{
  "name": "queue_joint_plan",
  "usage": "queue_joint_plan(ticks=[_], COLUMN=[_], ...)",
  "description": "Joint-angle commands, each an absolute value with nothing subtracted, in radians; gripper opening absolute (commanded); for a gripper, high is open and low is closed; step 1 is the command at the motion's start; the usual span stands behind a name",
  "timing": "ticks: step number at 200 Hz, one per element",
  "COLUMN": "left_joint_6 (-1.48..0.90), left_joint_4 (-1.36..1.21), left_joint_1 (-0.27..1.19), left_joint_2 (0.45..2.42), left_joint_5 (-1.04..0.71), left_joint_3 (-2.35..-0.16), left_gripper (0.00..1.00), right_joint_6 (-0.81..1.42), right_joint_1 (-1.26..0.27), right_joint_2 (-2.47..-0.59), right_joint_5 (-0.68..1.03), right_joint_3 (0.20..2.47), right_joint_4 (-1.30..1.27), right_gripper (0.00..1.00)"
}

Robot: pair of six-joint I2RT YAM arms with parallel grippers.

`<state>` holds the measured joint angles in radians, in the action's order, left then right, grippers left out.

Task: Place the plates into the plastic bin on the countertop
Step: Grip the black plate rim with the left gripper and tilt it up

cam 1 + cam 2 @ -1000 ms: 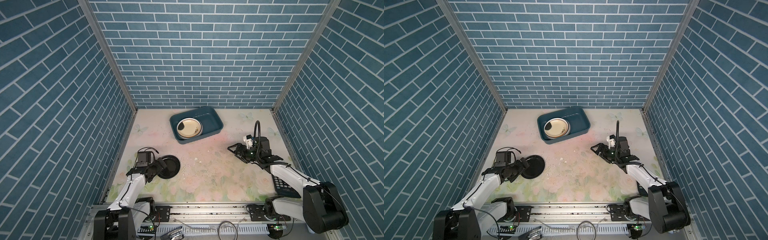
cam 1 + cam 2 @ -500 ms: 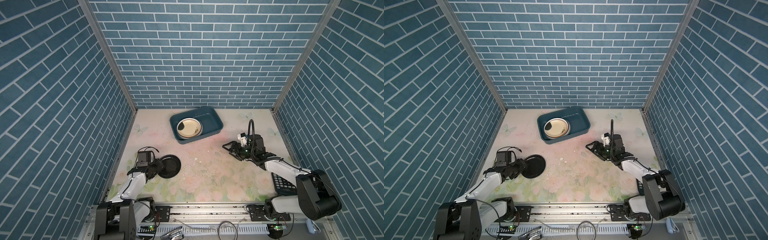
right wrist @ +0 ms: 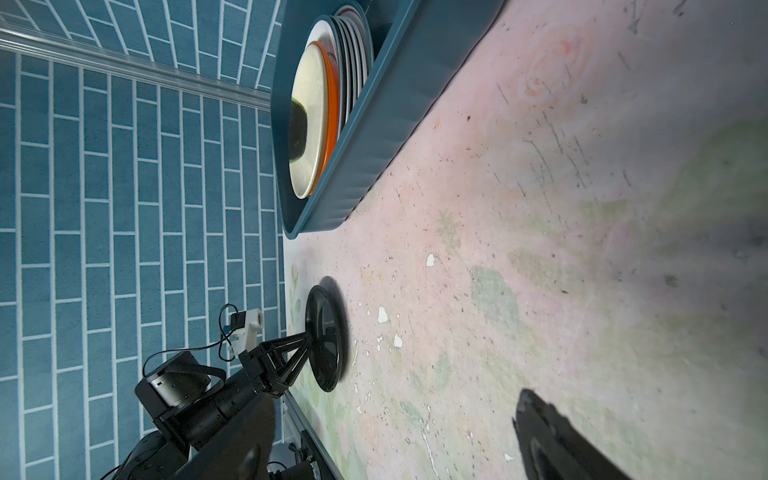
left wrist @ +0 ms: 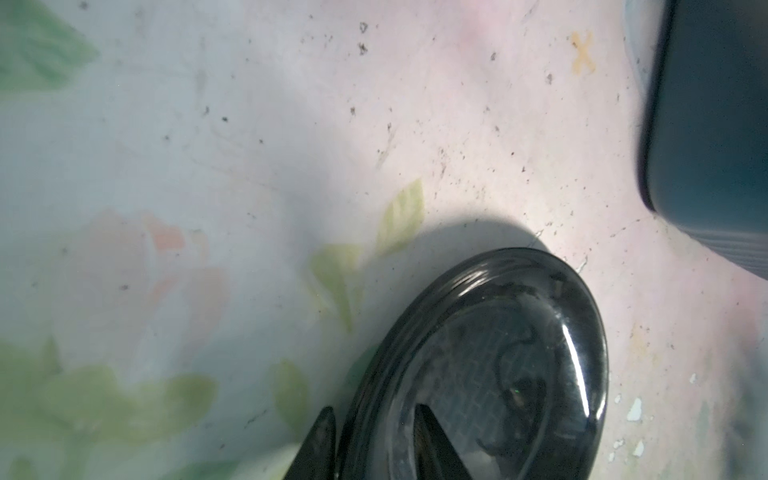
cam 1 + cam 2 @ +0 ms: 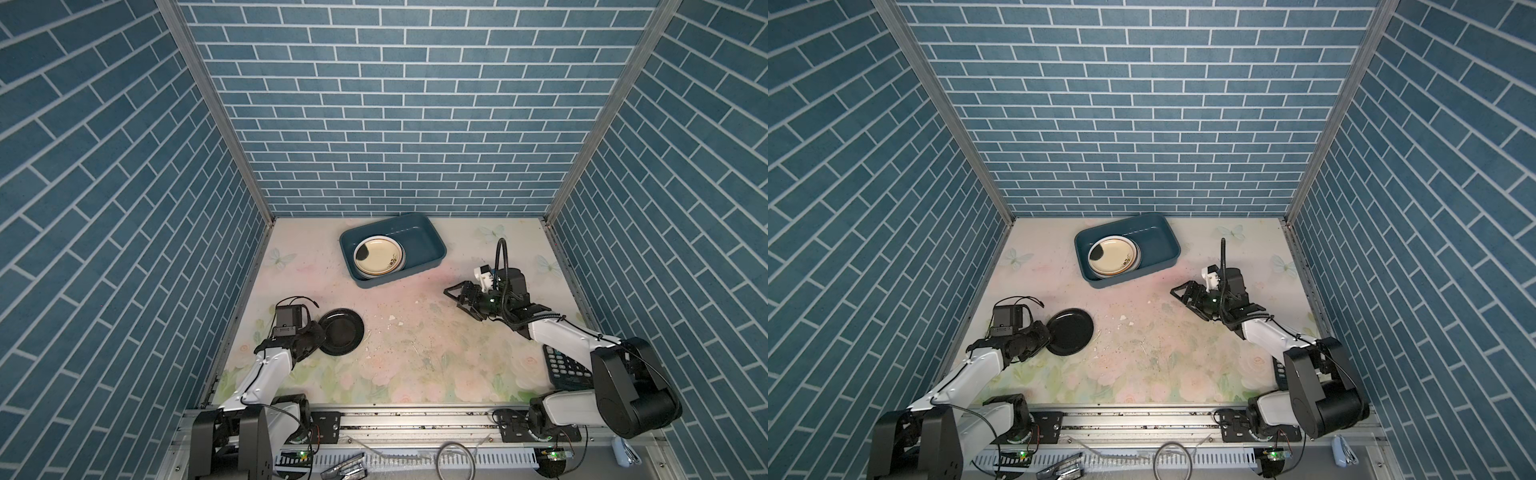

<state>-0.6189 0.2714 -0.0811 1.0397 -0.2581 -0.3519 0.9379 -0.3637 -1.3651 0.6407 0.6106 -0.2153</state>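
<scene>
Since a second ago the left gripper point(image 5: 321, 332) has narrowed onto the near rim of the black plate point(image 5: 343, 332). The right gripper point(image 5: 453, 300) has drifted a little toward the middle in both top views.

The left fingers now pinch that rim. The left wrist view shows one finger point(image 4: 322, 440) outside the edge and the other on the glossy inside. The plate is at the lower left of the top views, on or just over the countertop point(image 5: 415, 357), and well apart from the plastic bin point(image 5: 419, 245) at upper centre. The right fingers stand spread wide with nothing between them, right of centre above the surface.

In the bin's left half lies a stack topped by a cream plate point(image 5: 378, 257). The right wrist view shows an orange plate point(image 3: 331, 104) under it and white ones below.

A calculator point(image 5: 565, 370) at lower right has keys too small to read. A faint yellow cross point(image 4: 583, 52) marks the pale floral countertop, which is scuffed, speckled and chipped. Blue brick-patterned walls point(image 5: 395, 124) close three sides.
</scene>
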Motion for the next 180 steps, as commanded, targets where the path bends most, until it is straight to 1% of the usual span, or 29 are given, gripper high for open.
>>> queue_joint_plan(ticks=[1,19,27,76,100,127,180], left_joint_6=[-0.601,-0.602,-0.603,-0.606,-0.604,-0.608,-0.615], left_joint_4=[0.298,0.292,0.288,0.27,0.257,0.228,0.154], left_joint_1=[-0.086,-0.086,-0.086,-0.086,-0.086,-0.086,-0.086], left_joint_2=[1.033,1.035,1.034,1.066,1.096,1.122,1.196], left_joint_5=[-0.249,-0.249,-0.249,-0.244,-0.248,-0.258,-0.265], left_joint_3=[-0.347,-0.345,-0.344,-0.351,-0.357,-0.36,-0.369], left_gripper=[0.26,0.12,0.09,0.08,0.02,0.0,0.0], right_joint_6=[0.948,0.948,0.947,0.947,0.953,0.96,0.951], right_joint_1=[-0.37,-0.37,-0.37,-0.372,-0.375,-0.385,-0.394], right_joint_2=[-1.377,-1.382,-1.384,-1.396,-1.405,-1.407,-1.401], right_joint_5=[0.645,0.647,0.647,0.64,0.632,0.624,0.593], right_joint_3=[0.649,0.655,0.656,0.658,0.663,0.675,0.711], right_joint_4=[-0.215,-0.216,-0.217,-0.22,-0.22,-0.214,-0.171], right_gripper=[0.9,0.9,0.9,0.9,0.9,0.89,0.89])
